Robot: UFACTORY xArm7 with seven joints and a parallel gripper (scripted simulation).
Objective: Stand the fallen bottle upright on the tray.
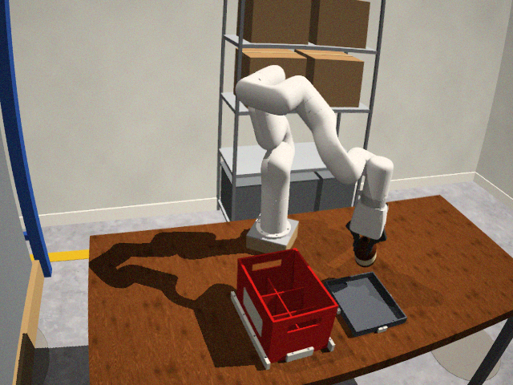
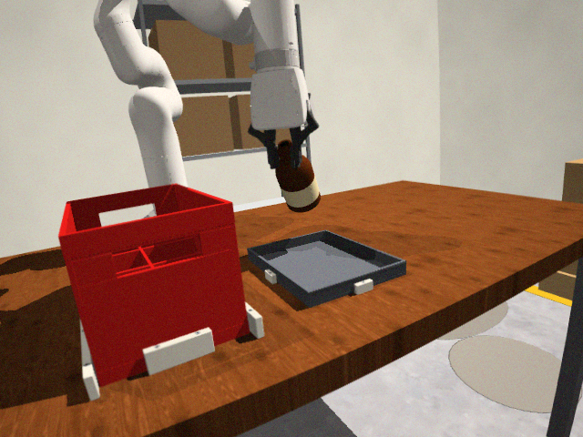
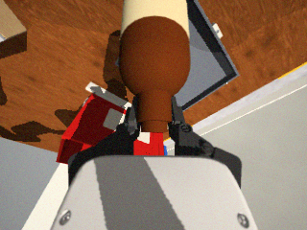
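My gripper (image 2: 282,149) is shut on the neck of a brown bottle (image 2: 295,180) with a cream label. The bottle hangs below the fingers, neck up and slightly tilted, in the air above the table behind the far edge of the tray. It also shows in the top view (image 1: 365,250) and in the wrist view (image 3: 153,62), where the fingers clamp the neck. The dark grey tray (image 2: 325,264) lies flat and empty on the wooden table, also visible in the top view (image 1: 363,302). The red crate (image 2: 150,272) stands to its left.
The crate (image 1: 285,303) has inner dividers and sits between white brackets. The arm's base (image 1: 272,238) stands behind the crate. A metal shelf with cardboard boxes (image 1: 298,74) stands behind the table. The table's right edge drops to the floor.
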